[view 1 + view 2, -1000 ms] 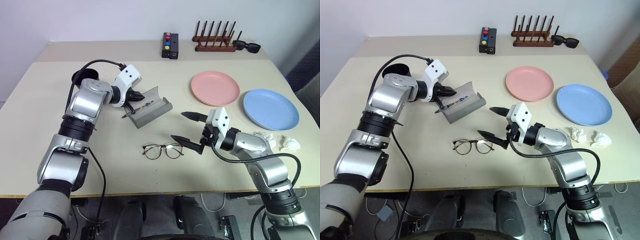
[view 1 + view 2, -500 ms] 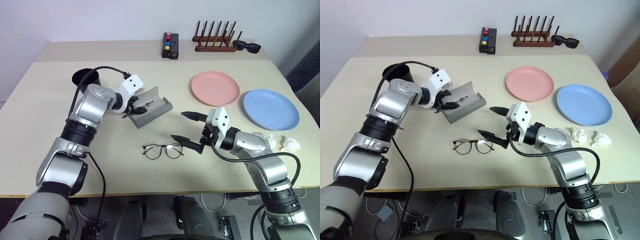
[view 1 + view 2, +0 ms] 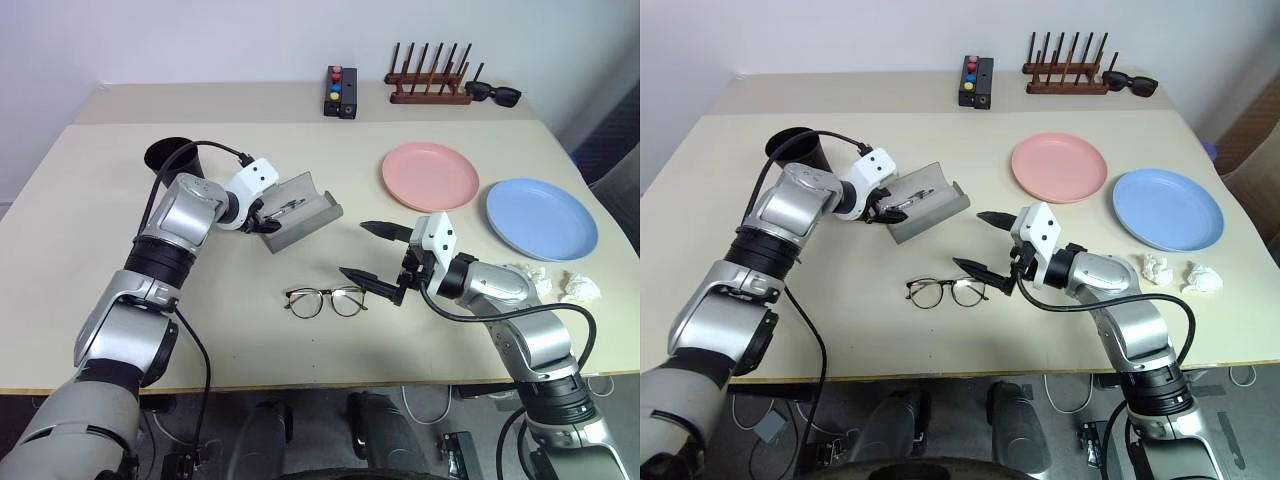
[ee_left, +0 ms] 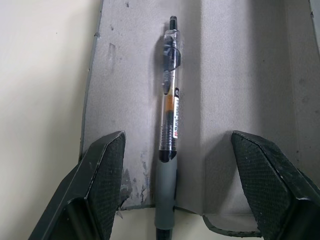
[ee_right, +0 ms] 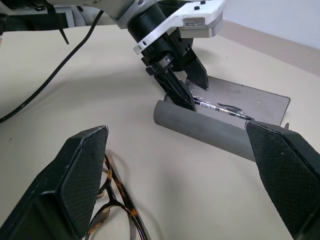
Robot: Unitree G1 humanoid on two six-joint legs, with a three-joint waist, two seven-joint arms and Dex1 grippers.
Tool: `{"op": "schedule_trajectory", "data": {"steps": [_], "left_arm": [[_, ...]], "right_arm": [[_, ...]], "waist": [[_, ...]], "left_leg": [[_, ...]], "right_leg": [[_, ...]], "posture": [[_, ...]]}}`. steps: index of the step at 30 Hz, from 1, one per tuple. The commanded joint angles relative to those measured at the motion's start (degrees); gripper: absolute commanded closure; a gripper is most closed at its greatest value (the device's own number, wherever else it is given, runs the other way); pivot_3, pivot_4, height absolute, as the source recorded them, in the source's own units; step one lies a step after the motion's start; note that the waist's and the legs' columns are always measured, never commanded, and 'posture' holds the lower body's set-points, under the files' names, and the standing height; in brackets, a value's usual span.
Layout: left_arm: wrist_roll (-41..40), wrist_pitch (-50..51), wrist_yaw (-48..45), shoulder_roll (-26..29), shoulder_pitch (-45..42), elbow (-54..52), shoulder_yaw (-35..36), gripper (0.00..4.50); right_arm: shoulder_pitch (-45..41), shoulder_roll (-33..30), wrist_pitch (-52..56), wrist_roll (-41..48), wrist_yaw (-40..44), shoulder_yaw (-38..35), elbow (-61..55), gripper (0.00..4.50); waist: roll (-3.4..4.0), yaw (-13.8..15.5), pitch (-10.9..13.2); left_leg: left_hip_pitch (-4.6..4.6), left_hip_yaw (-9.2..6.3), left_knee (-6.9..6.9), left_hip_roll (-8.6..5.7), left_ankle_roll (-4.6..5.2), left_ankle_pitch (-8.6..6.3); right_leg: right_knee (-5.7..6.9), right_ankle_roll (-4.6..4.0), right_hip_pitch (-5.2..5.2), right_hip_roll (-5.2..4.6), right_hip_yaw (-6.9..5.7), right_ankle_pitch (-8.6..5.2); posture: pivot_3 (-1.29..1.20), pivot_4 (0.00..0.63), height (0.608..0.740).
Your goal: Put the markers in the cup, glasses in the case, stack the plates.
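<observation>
One clear-barrelled pen (image 4: 169, 125) lying in grey open case (image 3: 300, 212), tip cut off; left gripper (image 4: 175, 200) hovering wide-open astride it; right gripper (image 3: 378, 258) wide, empty.

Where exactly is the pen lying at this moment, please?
In the left wrist view, the pen lies mostly inside the open grey case, between the left tool's open fingers.

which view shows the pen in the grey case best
The left wrist view: the pen lies mostly in the case, between the open left tool. The right wrist view shows part of it behind the case wall; the eye views show a thin sliver.
</observation>
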Motion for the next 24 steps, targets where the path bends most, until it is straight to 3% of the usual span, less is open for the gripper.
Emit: {"op": "schedule_trajectory", "data": {"steps": [1, 6, 12, 18, 24], "left_arm": [[1.2, -0.6, 0.3, 0.0, -0.5, 1.8, -0.1, 1.98], [1.1, -0.6, 0.3, -0.4, -0.7, 2.8, 0.5, 4.47], [0.5, -0.6, 1.3, -1.0, -1.1, 2.5, 1.4, 4.47], [-5.3, 2.4, -1.0, -2.2, -1.2, -4.0, 6.3, 4.47], [-5.9, 3.5, -0.5, -1.0, -1.0, -8.3, 7.2, 4.47]], "right_arm": [[0.0, 0.3, -0.7, 0.2, -0.3, 0.0, -1.5, 0.00], [0.4, 0.2, -0.6, 0.4, -0.4, -0.1, -2.0, 0.00], [0.3, 0.1, -0.6, 0.4, -0.4, -0.2, -1.7, 0.00], [0.3, 0.1, -0.5, 0.3, -0.4, -0.2, -1.8, 0.00], [0.5, 0.0, -0.4, 0.3, -0.3, -0.2, -1.8, 0.00]], "waist": [[0.00, 0.0, 0.0], [0.00, -0.2, 0.0], [0.00, -0.1, 0.0], [-0.01, 0.1, 0.0], [-0.01, -0.1, 0.0]], "left_leg": [[0.01, 0.00, 0.01, 0.00, 0.00, 0.00], [0.01, 0.00, 0.01, 0.00, 0.00, 0.01], [0.01, -0.01, 0.01, -0.01, 0.00, 0.01], [-0.04, -0.03, 0.03, -0.01, 0.00, 0.01], [-0.03, -0.03, 0.02, -0.03, 0.00, 0.01]], "right_leg": [[0.04, 0.00, 0.00, 0.00, 0.00, 0.00], [0.07, 0.00, -0.03, 0.02, 0.01, 0.00], [0.10, 0.00, -0.03, 0.01, 0.02, -0.01], [0.09, 0.00, -0.04, 0.00, 0.01, -0.01], [0.10, 0.00, -0.05, -0.02, 0.01, -0.01]], "posture": [[0.00, 0.150, 0.735], [0.00, 0.150, 0.735], [0.00, 0.150, 0.735], [0.00, 0.150, 0.735], [0.00, 0.150, 0.735]]}}
